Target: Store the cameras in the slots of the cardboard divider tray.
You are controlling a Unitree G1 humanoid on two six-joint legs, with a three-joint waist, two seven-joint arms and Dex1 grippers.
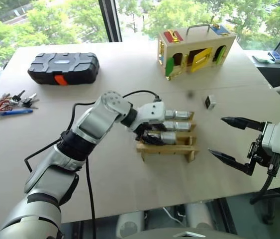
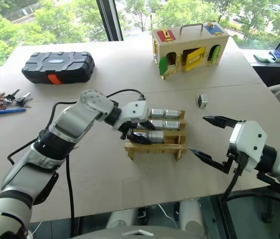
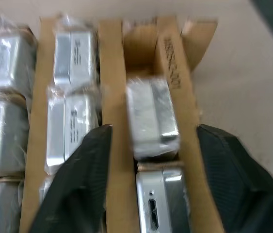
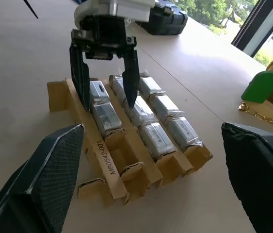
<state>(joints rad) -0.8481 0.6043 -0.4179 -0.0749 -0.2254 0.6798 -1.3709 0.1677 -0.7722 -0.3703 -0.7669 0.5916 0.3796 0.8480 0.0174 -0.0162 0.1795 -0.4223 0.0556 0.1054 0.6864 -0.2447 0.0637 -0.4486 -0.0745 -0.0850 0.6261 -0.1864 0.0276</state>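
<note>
The cardboard divider tray sits under the left gripper, its fingers spread apart and straddling the nearest row. That row holds two cameras with an empty slot at its end; the two rows beyond look full, three each, though wrapping blurs them. The right gripper hangs wide open, holding nothing, beside the tray's far end. Beyond both grippers stands a wooden box; a black case lies well off. One small camera stands alone on the table beyond the right gripper. The cameras are silver-grey, in clear film.
</note>
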